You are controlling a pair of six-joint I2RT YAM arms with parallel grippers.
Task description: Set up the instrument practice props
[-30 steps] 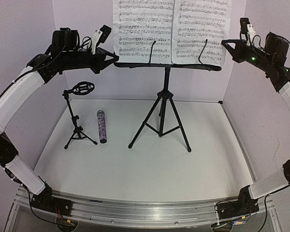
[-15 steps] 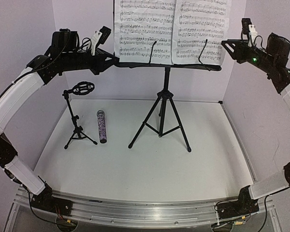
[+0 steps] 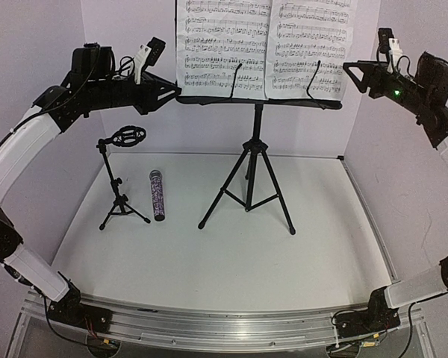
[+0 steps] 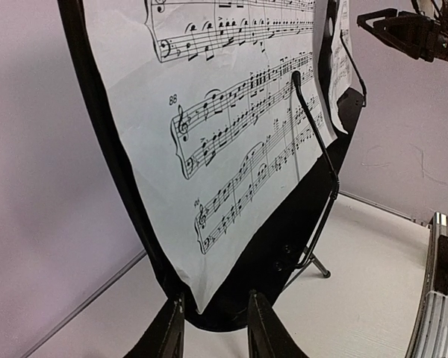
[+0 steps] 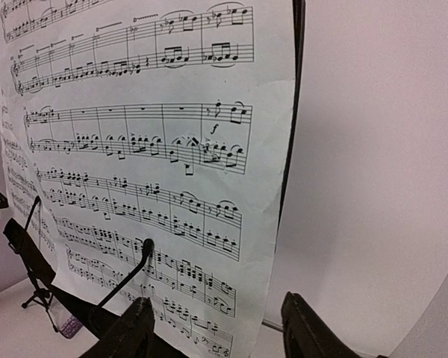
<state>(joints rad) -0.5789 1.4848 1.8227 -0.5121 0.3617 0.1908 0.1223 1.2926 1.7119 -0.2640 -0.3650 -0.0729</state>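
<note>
The black tripod music stand (image 3: 255,149) stands at the back middle. Two white music sheets (image 3: 220,45) (image 3: 313,45) lean on its desk behind two wire arms. My left gripper (image 3: 175,91) is at the desk's left end. It is open, its jaws a little apart on either side of the desk's bottom corner (image 4: 284,246) and the sheet (image 4: 231,134). My right gripper (image 3: 349,68) hangs wide open just off the desk's right end, by the right sheet's edge (image 5: 149,149). The glittery microphone (image 3: 157,195) lies beside the small mic stand (image 3: 119,183).
Purple walls close in the back and both sides of the white table (image 3: 231,261). The stand's tripod legs (image 3: 284,209) spread across the table's middle. A metal rail (image 3: 224,324) with both arm bases runs along the near edge.
Both grippers have opened, the right one wider, letting go of the desk's two ends. Both have eased slightly outward. Stand and sheets have stayed put.
</note>
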